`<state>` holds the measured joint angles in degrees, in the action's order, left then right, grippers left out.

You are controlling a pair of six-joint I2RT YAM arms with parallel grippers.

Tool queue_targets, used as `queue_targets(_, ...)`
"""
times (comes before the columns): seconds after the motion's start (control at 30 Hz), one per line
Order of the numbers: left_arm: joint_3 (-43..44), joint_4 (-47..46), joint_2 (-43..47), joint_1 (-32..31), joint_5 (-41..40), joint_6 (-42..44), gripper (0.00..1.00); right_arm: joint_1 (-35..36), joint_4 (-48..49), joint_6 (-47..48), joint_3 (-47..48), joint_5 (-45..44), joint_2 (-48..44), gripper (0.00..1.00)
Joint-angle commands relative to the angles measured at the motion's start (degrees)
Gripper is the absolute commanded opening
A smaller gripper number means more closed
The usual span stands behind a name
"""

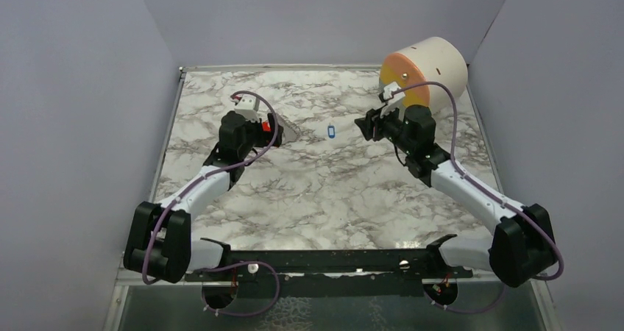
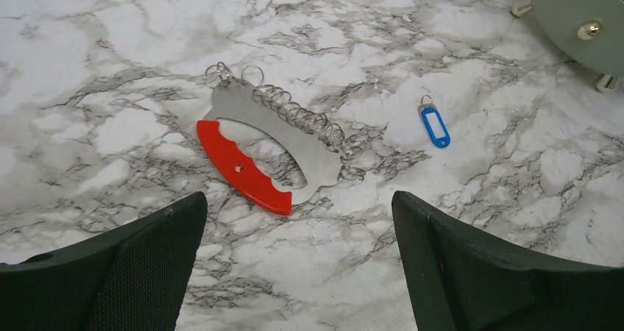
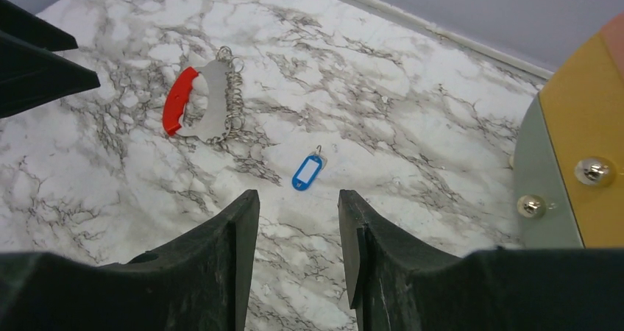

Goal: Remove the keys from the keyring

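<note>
The keyring (image 2: 283, 136) is a grey curved plate with a wire coil along its back and a red grip. It lies flat on the marble table and also shows in the right wrist view (image 3: 210, 107) and the top view (image 1: 288, 132). The key, a tiny blue tag with a silvery loop (image 2: 435, 126), lies apart from the keyring, to its right (image 3: 307, 172) (image 1: 331, 130). My left gripper (image 2: 298, 198) is open and empty, well above the keyring (image 1: 271, 134). My right gripper (image 3: 298, 196) is open and empty, high above the table, to the right of the tag (image 1: 366, 125).
A big cream cylinder with an orange face (image 1: 427, 70) lies at the back right, close behind my right wrist; it also shows in the left wrist view (image 2: 581, 15) and the right wrist view (image 3: 581, 162). Grey walls enclose the table (image 1: 309, 198) on three sides.
</note>
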<state>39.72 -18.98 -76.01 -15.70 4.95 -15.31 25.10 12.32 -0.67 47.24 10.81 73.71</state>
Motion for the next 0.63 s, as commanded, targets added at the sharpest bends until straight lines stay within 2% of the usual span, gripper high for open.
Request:
queue_targets(0.0,-3.4,1.1,6.5,0.3,-6.5,1.4,0.99,-0.2,0.9,-1.3,-3.6,-4.9,-6.0,0.45)
queue_targets(0.1,-6.4,1.1,11.4,0.4,-9.8,1.4,0.99,-0.2,2.1,-2.5,-7.0,-8.0,-11.5,0.45)
queue_targets(0.13,-7.5,1.5,13.1,0.3,-11.1,1.4,0.99,-0.2,2.4,-2.8,-8.2,-9.4,-13.5,0.50)
queue_targets(0.2,-8.8,3.1,16.6,0.3,-13.1,1.5,0.99,-0.2,3.5,-3.3,-10.8,-12.1,-18.2,0.84)
queue_targets(0.23,-9.4,3.8,18.3,0.3,-13.8,1.5,0.99,-0.2,4.3,-3.6,-12.3,-13.4,-20.6,0.90)
queue_targets(0.4,-10.8,7.2,25.9,0.3,-17.6,1.5,0.99,-0.2,5.3,-3.9,-16.3,-18.6,-30.1,0.91)
queue_targets(0.6,-12.2,9.8,32.1,0.3,-22.2,1.1,0.99,-0.2,5.9,-4.3,-17.7,-21.0,-32.8,0.92)
